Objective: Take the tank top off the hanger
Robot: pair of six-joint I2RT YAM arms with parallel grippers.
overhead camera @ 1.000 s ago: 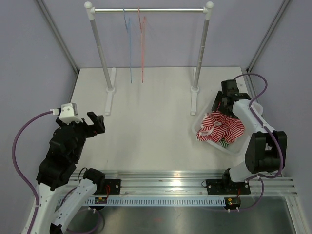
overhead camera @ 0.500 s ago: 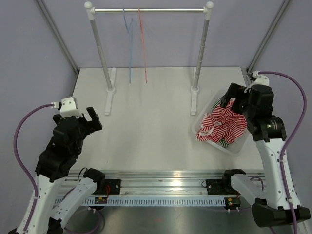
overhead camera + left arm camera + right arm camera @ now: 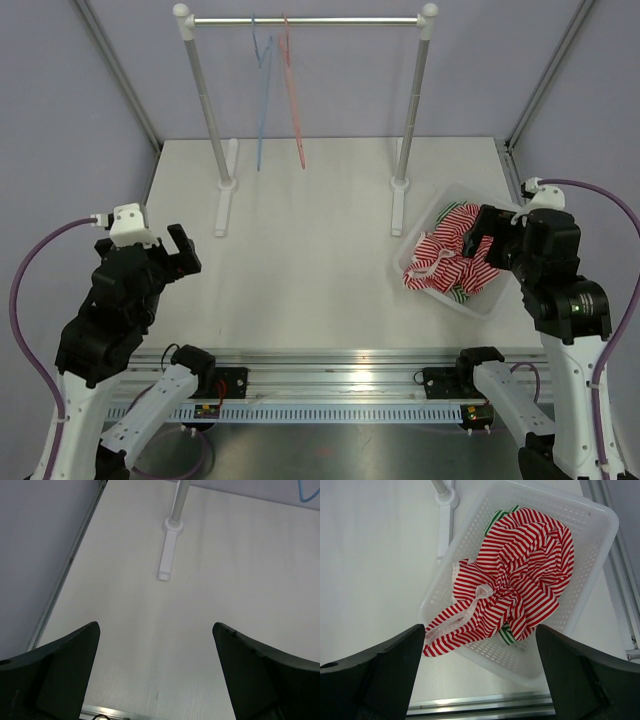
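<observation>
The red-and-white striped tank top [image 3: 455, 255] lies crumpled in a white basket [image 3: 470, 308] at the right, one strap [image 3: 451, 625] hanging over the rim. It is on no hanger. A blue hanger [image 3: 262, 90] and a red hanger [image 3: 293, 90] hang bare on the rail [image 3: 340, 20]. My right gripper [image 3: 483, 235] hovers open above the near side of the basket, nothing between its fingers; in the right wrist view the tank top [image 3: 520, 585] lies beyond the right gripper [image 3: 480, 627]. My left gripper [image 3: 183, 250] stands open over bare table at the left [image 3: 155, 626].
The rack's two white posts [image 3: 208, 110] [image 3: 410, 110] stand on feet [image 3: 167, 562] at the back of the table. A green-striped cloth [image 3: 506, 634] shows under the tank top. The basket wall [image 3: 590, 525] sits close to the table's right edge.
The right arm has lifted back from the basket toward the near edge, its jaws opened wide. The left arm has drawn back to the left. The bare hangers have swung slightly.
</observation>
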